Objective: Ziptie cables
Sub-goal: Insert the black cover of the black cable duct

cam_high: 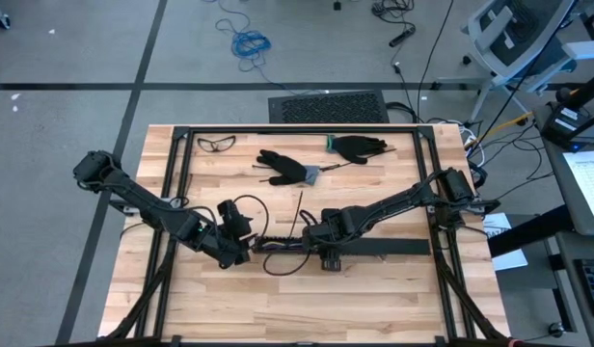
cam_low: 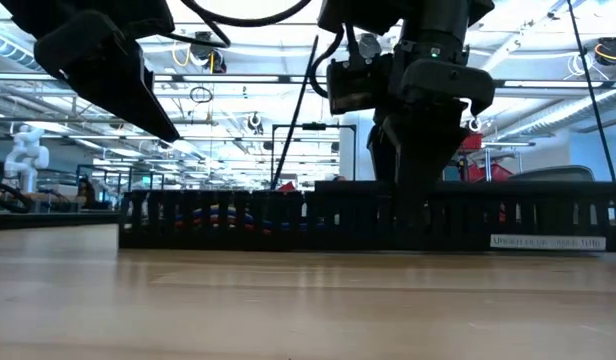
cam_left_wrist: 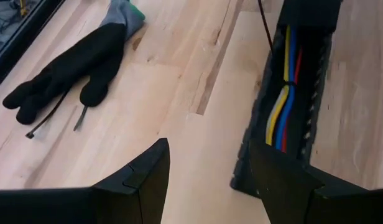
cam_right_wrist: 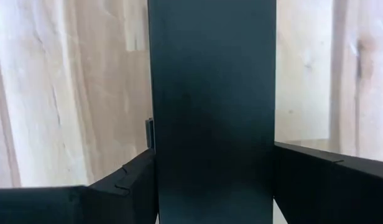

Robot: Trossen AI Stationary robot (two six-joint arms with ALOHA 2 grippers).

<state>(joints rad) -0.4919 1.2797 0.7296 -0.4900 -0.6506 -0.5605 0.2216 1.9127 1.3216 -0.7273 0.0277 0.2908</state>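
Both arms at the black slotted strip on the desk [cam_high: 210, 308]

From above, the left pincer [cam_high: 241, 247] sits at the strip's [cam_high: 393, 248] left end, the right pincer [cam_high: 328, 258] over its middle. At desk height, coloured cables [cam_low: 223, 215] show through the slots. The left wrist camera shows its fingers [cam_left_wrist: 142, 180] apart, apparently holding nothing, cables lying inside the strip, a glove [cam_left_wrist: 73, 65] nearby. The right wrist camera shows its fingers [cam_right_wrist: 126, 180] clamped on the strip.

cables [cam_left_wrist: 280, 112] in slotted strip [cam_high: 393, 248] | gloves [cam_high: 287, 167] behind | glasses [cam_high: 216, 144] far-left
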